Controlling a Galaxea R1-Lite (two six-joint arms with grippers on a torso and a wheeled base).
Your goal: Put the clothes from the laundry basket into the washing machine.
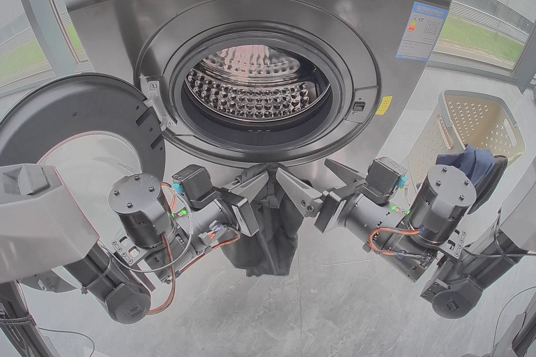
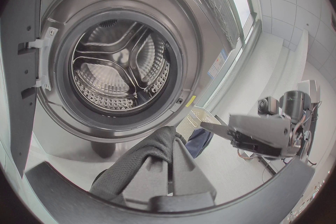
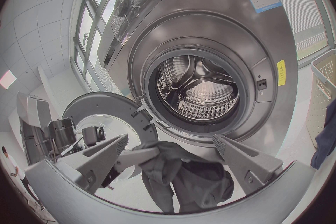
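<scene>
The silver washing machine (image 1: 335, 23) has its round grey door (image 1: 72, 112) open at left. The left gripper (image 1: 262, 177), held low before the dimpled steel drum (image 1: 254, 96), pinches a limp dark-grey knit garment (image 1: 268, 235) dangling below the opening. Just beside it, the right gripper (image 1: 302, 165) stands spread. A navy cloth (image 1: 474, 163) drapes over the perforated beige plastic laundry basket (image 1: 480, 118).

Head looks down; both wrists face the washing machine (image 1: 262, 6).

Grey tiled floor (image 1: 335, 308), washing machine (image 1: 391, 12) standing on it, laundry basket (image 1: 474, 96) beside the machine
</scene>
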